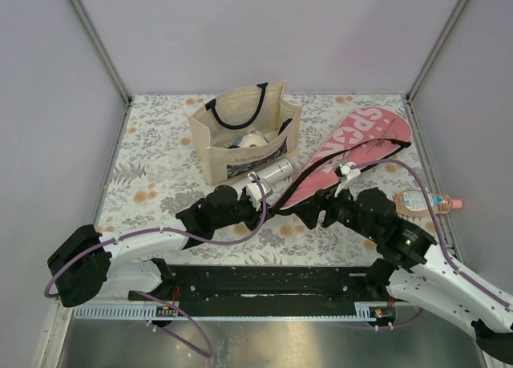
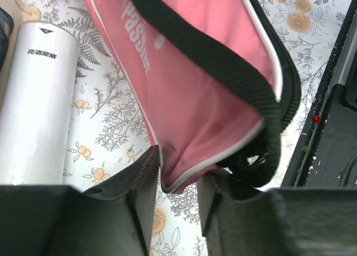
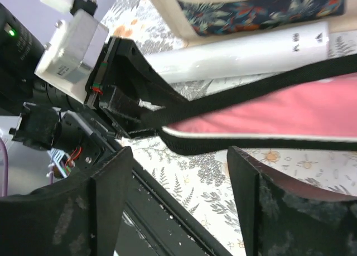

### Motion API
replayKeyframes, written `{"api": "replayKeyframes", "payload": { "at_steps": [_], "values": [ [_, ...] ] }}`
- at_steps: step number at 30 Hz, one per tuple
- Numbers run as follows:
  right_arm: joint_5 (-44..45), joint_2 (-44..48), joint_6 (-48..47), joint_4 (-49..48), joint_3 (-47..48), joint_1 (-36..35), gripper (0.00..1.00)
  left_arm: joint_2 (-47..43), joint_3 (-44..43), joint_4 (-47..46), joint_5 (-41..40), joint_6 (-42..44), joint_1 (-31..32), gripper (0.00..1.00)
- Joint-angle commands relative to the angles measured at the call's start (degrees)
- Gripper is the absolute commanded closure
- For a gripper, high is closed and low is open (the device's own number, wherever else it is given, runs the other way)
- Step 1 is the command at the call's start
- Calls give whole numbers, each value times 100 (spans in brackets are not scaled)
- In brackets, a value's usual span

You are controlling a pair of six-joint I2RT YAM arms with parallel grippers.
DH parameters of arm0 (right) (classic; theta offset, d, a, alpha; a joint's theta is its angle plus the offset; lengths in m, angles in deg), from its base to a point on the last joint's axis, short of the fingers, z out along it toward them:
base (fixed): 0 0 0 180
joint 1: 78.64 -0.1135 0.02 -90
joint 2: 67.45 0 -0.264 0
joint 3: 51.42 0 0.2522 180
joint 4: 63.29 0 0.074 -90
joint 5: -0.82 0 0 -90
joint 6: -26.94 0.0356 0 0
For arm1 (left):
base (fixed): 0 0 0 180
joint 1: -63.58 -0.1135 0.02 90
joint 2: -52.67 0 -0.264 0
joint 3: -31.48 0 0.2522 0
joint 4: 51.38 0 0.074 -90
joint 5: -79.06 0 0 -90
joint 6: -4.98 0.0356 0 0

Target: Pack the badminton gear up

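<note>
Floral table (image 1: 152, 163); cover (image 1: 365, 139) slants far-right; right tool (image 3: 178, 151) agape, left tool's (image 2: 178, 164) grip unclear.

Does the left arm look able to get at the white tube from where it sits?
Likely yes: the white tube lies uncovered right beside the left fingers, though the pink cover has its end between them.

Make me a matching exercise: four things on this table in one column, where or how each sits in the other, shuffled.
1 tote bag
2 white tube
3 racket cover
4 clear bottle

a lies by the table's right edge
b pink, with a black strap
c stands at the back, middle
d lies along the bag's near side

Pairs: 1c, 2d, 3b, 4a
</note>
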Motion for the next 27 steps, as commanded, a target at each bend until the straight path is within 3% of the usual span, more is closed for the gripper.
{"api": "replayKeyframes", "payload": {
  "at_steps": [1,2,3,4,7,12,18,27],
  "values": [
    [1043,491,67,582,274,1,20,-18,-39,-217,96,-309,25,61],
    [1210,543,-20,758,353,1,13,-18,-48,-173,113,-353,25,59],
    [1499,570,-91,934,449,1,1,-27,-83,-85,105,-397,25,56],
    [1832,562,-109,1153,563,1,1,-35,-118,11,113,-424,25,49],
    [2695,492,-39,1768,801,1,0,-79,-241,319,131,-459,26,1],
    [3347,473,-153,2543,1170,1,0,-369,-531,1039,17,-275,34,1],
    [3575,737,232,2518,1294,1,1,-1317,-1058,1777,-264,-20,34,1],
    [3655,1290,348,2482,1153,1,1,-2970,-1507,2007,-1248,-274,25,1]
  ]
}}
